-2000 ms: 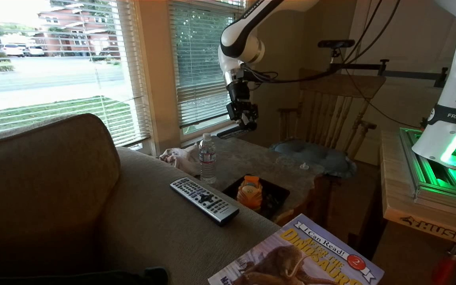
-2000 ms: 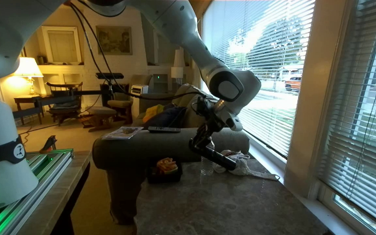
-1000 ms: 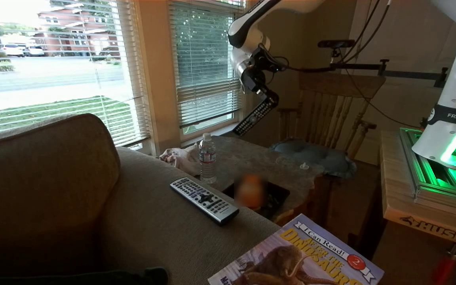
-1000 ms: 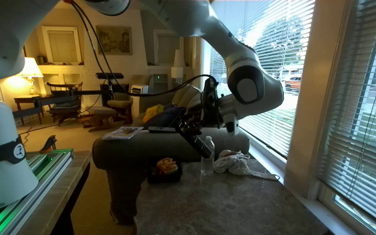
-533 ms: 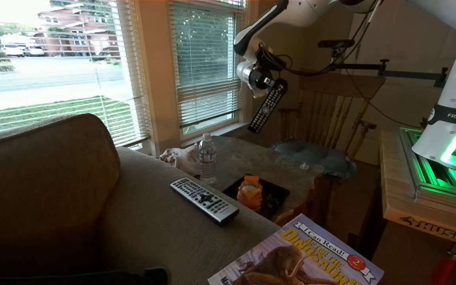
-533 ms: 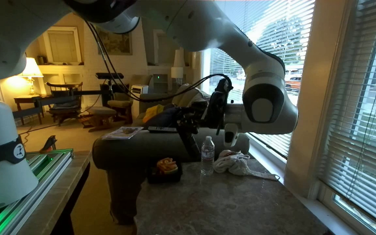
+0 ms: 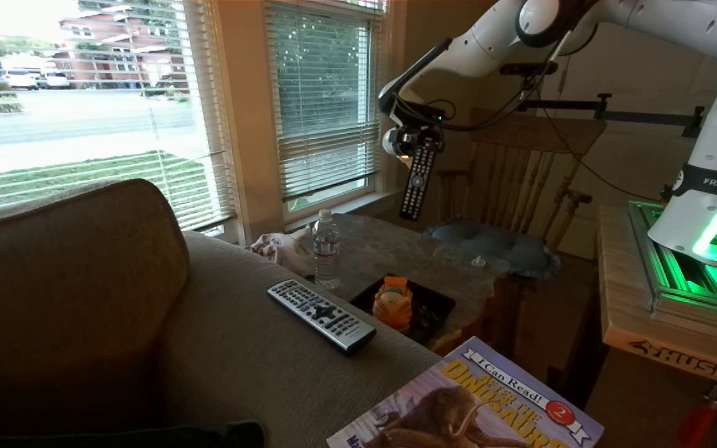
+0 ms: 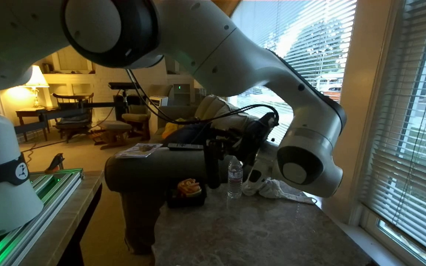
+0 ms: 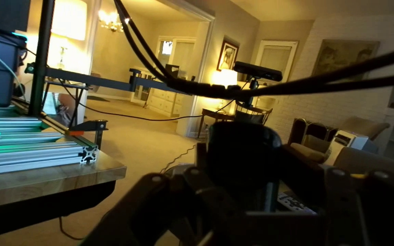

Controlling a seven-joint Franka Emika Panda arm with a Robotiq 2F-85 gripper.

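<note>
My gripper point(image 7: 428, 140) is shut on a long black remote control point(image 7: 418, 182), holding it near its upper end. The remote hangs almost upright in the air, its button face turned to the camera in an exterior view. Seen in an exterior view, the remote point(image 8: 212, 167) is a dark bar close to a clear water bottle point(image 8: 235, 178), apart from it in the picture. In the wrist view the remote's dark end point(image 9: 243, 160) fills the space between the black fingers. Below it stands a black tray point(image 7: 439, 306) with an orange toy point(image 7: 393, 306) inside.
A silver remote point(image 7: 321, 315) and a dinosaur book point(image 7: 477, 398) lie on the sofa arm point(image 7: 228, 348). On the stone-topped table point(image 8: 257, 229) a white cloth point(image 8: 272, 189) is bunched behind the bottle. A wooden chair point(image 7: 514, 168) and windows stand near the arm.
The arm has carried the black remote away from the window and cloth side. It has swung from a slanted, nearly level pose to nearly upright, dropping slightly in the last half second.
</note>
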